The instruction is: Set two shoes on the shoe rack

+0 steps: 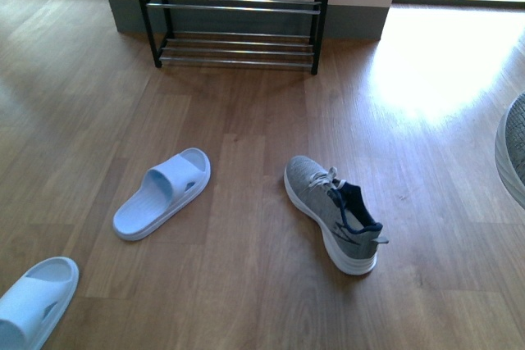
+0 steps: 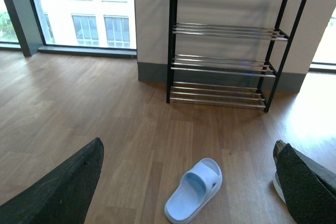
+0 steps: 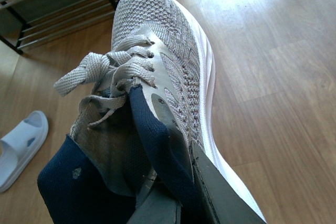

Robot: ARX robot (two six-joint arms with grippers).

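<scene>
One grey sneaker (image 1: 332, 211) with a white sole and navy lining lies on the wood floor at centre right, toe pointing toward the shoe rack (image 1: 238, 6) by the far wall. My right gripper (image 3: 181, 203) is shut on the other grey sneaker (image 3: 168, 66). It pinches the navy collar and side wall, and the shoe's toe points toward the shoe rack (image 3: 58, 19). A grey knit, white-edged piece (image 1: 513, 153) shows at the front view's right edge. My left gripper (image 2: 188, 150) hangs open above the floor, facing the shoe rack (image 2: 226, 35), with nothing between its fingers.
A pale blue slipper (image 1: 162, 193) lies left of the floor sneaker, and a second slipper (image 1: 33, 301) lies at the near left corner. The wall and tall windows stand behind the rack. The rack's chrome bars hold nothing.
</scene>
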